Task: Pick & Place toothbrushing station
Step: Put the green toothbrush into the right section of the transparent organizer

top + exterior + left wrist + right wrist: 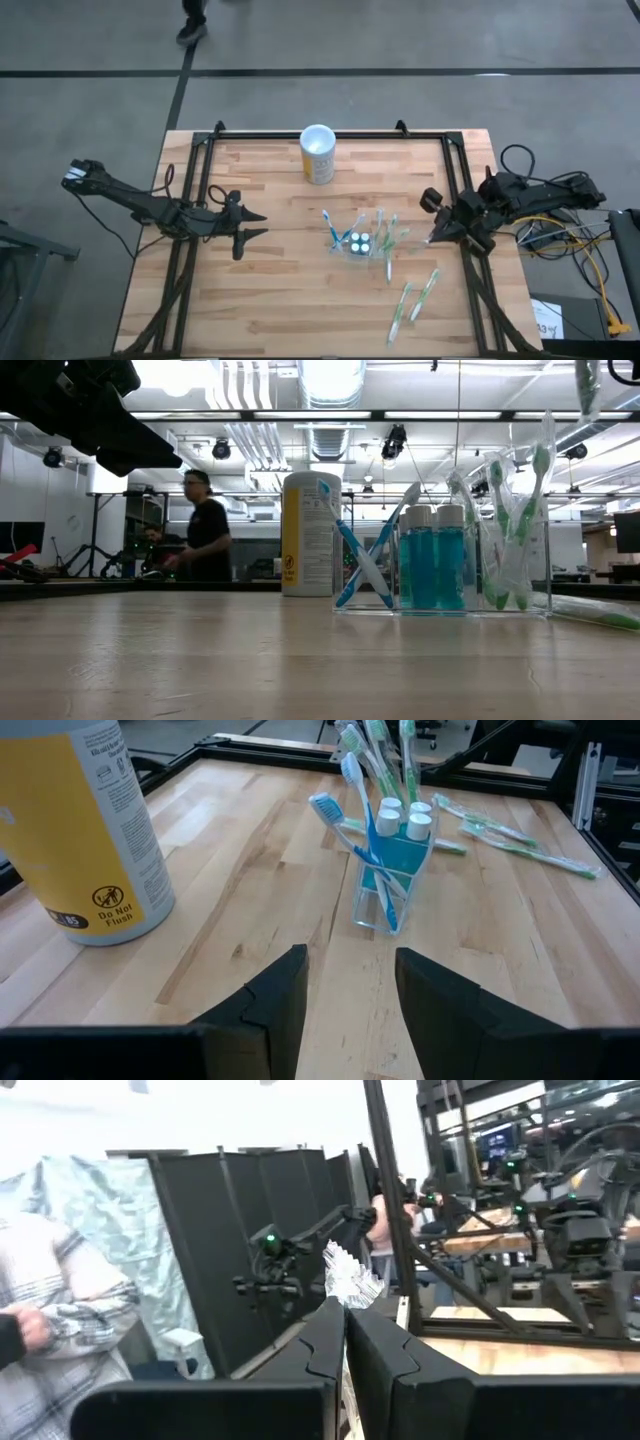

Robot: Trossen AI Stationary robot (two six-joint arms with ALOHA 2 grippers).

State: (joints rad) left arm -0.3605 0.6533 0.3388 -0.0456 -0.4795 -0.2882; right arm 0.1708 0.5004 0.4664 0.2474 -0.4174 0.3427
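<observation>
The toothbrushing station is a clear holder standing on its base right of the table's middle. It holds several toothbrushes and four white-capped bottles of blue liquid. My left gripper hovers open left of the station, pointing at it, with nothing between its fingers. My right gripper is raised at the table's right edge. It is shut, with a crinkled clear-white end showing past its tips. A green and white toothbrush hangs in from above in the low view. My right gripper pinches a thin wrapped thing, apparently a toothbrush, between its two shut fingers. Only the crinkled clear end shows beyond the tips, and the fingers hide the place of contact. The thing is lifted clear of the table.
A tall yellow canister with a white rim stands at the table's far middle. Two wrapped green toothbrushes lie near the front right. A black rail frame runs along the table's edges. People show in the room beyond.
</observation>
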